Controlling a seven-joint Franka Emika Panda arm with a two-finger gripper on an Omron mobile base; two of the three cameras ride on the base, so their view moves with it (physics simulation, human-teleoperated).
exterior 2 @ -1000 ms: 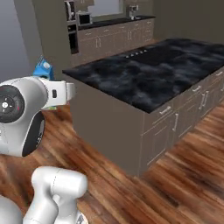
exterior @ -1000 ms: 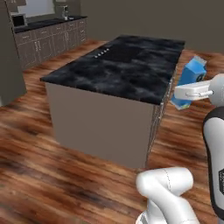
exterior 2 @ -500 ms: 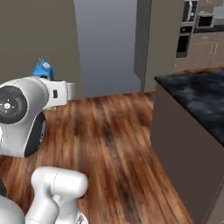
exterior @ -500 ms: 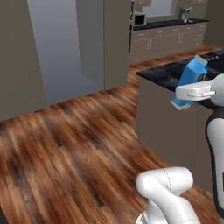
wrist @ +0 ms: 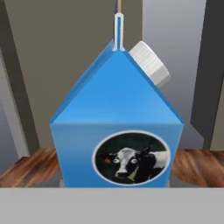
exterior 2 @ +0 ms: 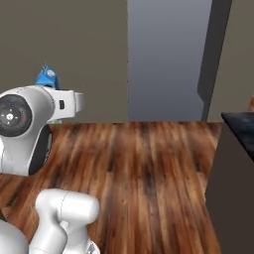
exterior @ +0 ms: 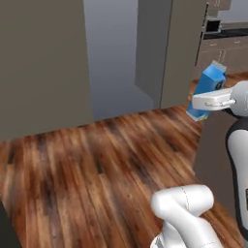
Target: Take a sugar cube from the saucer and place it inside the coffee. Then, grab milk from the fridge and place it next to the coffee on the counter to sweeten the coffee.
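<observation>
Clamping milk (wrist: 116,127) in gripper (exterior: 203,104) | label: cow picture; no readable writing

We are seeing a wood floor (exterior: 97,164) filling the lower frame. Grey-brown walls (exterior: 43,63) are standing at upper left, flanking a blue-grey opening (exterior 2: 166,54). Brown cabinets (exterior: 227,51) are showing at upper right.

milk (exterior: 207,87) above floor (exterior: 97,164)
</observation>
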